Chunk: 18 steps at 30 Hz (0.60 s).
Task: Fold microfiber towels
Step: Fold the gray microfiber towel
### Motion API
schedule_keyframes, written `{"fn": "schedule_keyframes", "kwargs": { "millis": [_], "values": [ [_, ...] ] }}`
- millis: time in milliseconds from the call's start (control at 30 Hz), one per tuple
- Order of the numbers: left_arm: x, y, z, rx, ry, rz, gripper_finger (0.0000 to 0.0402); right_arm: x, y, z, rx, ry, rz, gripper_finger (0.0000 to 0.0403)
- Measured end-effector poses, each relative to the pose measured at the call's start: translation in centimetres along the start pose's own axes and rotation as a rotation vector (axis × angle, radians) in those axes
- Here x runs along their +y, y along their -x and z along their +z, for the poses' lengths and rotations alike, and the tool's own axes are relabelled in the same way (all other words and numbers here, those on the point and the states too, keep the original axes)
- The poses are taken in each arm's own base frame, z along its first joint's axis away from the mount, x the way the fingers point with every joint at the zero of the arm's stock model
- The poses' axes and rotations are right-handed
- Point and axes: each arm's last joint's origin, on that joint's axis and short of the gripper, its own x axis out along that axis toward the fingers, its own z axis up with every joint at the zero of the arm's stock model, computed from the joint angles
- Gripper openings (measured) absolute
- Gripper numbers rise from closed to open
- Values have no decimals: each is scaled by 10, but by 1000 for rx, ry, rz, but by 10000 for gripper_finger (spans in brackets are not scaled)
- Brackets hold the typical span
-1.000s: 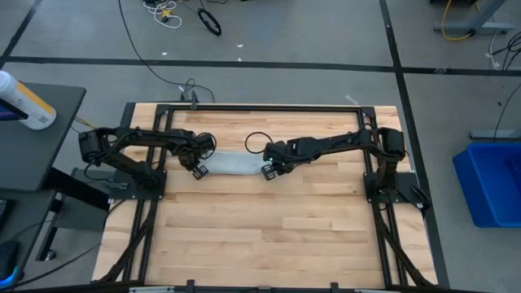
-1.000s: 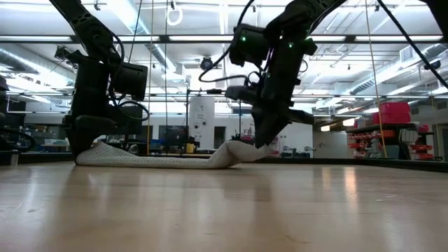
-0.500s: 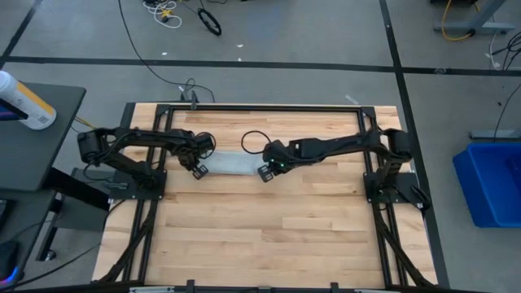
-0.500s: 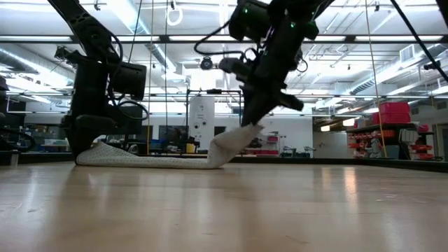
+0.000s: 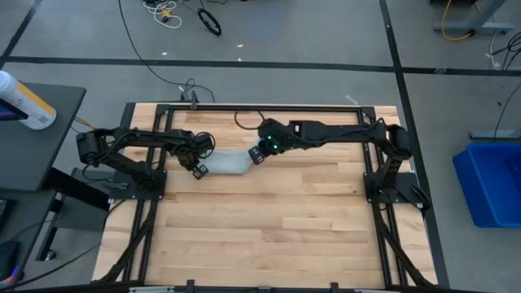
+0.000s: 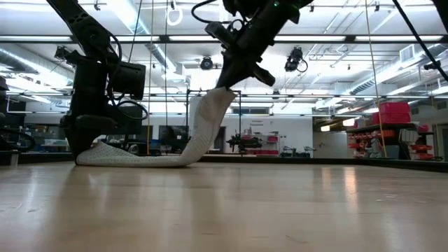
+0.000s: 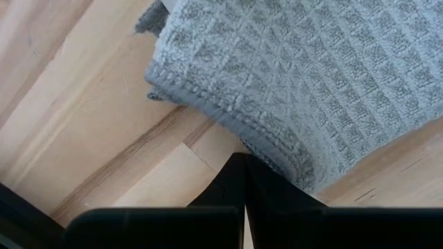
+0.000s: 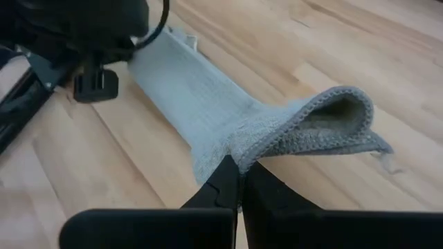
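The pale grey-blue microfiber towel lies as a narrow band on the wooden table, its left part flat and its right end raised. My left gripper is shut at the towel's left end. My right gripper is shut on the raised right end, high above the table in the low view. The right wrist view shows the towel running from my right gripper down to my left gripper. My left gripper is shut on the towel's hemmed edge at its left end, coming down almost straight from the table's left. The fingertips cover the place of contact. That end stays on the table. My right gripper pinches the towel's right end between its two fingers, several layers together, with a loop of hem sticking out beside them. The fingers come from above and from the right. That end is lifted clear, and the towel slopes down to the table.
A black cable loop sticks out from my right arm, above the table. A bright blue bin stands on the floor at the right. A dark side table with a bottle stands at the left. The table's near half is bare wood.
My right gripper has gone up and toward the table's left edge, carrying the towel's right end. That end has risen from just above the table to well above it and now stands steeply to the right of the towel's flat part. The left end has stayed flat.
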Motion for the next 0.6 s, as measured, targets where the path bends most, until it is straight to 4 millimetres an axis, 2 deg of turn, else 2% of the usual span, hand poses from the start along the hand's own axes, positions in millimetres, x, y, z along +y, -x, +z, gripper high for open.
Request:
{"fn": "schedule_keyframes", "kwargs": {
  "millis": [200,300,600],
  "values": [
    [0,0,0,-3,12,-1,0,5,-5,12,-11,20,60,4],
    [0,0,0,-3,15,-2,0,6,-14,9,40,29,62,4],
    [0,0,0,-4,19,1,0,29,-37,24,52,76,130,4]
  ]
}}
